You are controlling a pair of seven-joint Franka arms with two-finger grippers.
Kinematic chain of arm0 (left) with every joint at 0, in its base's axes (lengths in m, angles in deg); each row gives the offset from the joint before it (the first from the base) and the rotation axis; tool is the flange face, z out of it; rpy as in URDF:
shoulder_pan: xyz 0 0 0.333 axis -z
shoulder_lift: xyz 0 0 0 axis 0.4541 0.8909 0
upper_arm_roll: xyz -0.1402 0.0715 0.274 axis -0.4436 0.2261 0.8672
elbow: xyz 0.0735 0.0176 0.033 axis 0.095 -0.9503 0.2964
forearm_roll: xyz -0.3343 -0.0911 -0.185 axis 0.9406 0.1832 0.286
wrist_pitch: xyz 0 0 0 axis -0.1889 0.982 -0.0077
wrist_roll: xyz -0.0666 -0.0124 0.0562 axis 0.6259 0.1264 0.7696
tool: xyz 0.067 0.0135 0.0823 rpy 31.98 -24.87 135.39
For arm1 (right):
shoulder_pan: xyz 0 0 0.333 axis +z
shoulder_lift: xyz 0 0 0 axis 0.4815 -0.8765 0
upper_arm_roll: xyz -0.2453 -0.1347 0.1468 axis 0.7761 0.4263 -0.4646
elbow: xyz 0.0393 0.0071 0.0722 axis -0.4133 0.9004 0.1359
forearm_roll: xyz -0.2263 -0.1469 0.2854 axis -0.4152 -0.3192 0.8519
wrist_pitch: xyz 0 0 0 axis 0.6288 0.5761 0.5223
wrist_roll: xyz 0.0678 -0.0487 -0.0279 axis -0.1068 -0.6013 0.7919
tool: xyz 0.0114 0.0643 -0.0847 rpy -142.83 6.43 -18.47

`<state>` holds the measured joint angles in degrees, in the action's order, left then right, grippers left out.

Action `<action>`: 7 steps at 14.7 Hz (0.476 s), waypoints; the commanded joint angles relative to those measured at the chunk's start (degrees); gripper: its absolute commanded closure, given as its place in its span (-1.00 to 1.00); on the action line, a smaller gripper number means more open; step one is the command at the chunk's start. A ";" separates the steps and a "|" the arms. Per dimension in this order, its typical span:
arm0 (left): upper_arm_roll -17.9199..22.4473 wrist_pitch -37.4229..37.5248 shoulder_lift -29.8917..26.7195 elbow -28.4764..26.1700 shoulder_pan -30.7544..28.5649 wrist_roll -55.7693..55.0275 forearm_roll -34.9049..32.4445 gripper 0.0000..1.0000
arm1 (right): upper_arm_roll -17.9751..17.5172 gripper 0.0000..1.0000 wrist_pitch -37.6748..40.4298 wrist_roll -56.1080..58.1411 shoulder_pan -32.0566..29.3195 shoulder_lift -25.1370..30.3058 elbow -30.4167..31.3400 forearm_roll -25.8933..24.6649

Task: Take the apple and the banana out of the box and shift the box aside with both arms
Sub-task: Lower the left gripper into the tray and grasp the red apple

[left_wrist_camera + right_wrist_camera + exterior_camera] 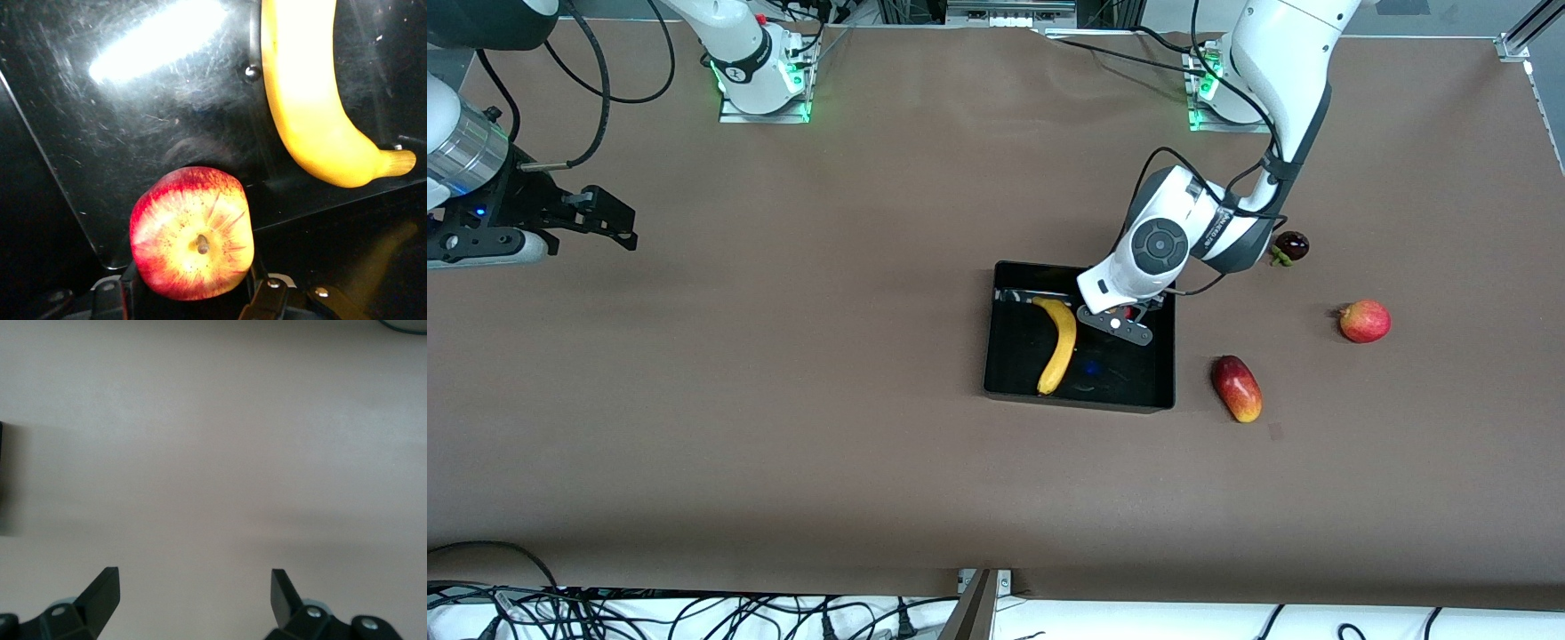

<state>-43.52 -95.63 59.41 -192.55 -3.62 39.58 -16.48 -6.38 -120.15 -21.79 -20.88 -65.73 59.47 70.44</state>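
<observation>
The black box sits mid-table with the yellow banana lying inside it. My left gripper reaches down into the box beside the banana, and only a sliver of red shows under it there. In the left wrist view the red, yellow-streaked apple sits between the fingers of the left gripper, which press its sides, just above the glossy box floor. The banana lies close by. My right gripper waits open over bare table at the right arm's end, fingers wide apart with nothing between them.
On the table toward the left arm's end lie an oblong red-yellow mango, a round red fruit with a nub and a small dark fruit next to the left arm's wrist. Cables run along the table's near edge.
</observation>
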 commanded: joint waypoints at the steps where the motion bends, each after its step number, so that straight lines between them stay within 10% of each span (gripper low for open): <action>1: 0.22 -0.31 -0.63 -0.42 -0.18 0.53 -0.11 0.56 | -0.69 -1.00 0.50 -0.09 -0.70 -0.19 -0.72 -0.23; 7: 0.48 0.57 -4.49 1.08 -2.47 1.32 -0.11 0.50 | -0.69 -1.00 0.50 -0.09 -0.70 -0.19 -0.72 -0.23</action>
<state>-43.17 -95.87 58.60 -191.23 -4.97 39.67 -16.48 -6.38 -120.15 -21.79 -20.88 -65.73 59.47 70.44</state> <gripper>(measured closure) 0.383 0.000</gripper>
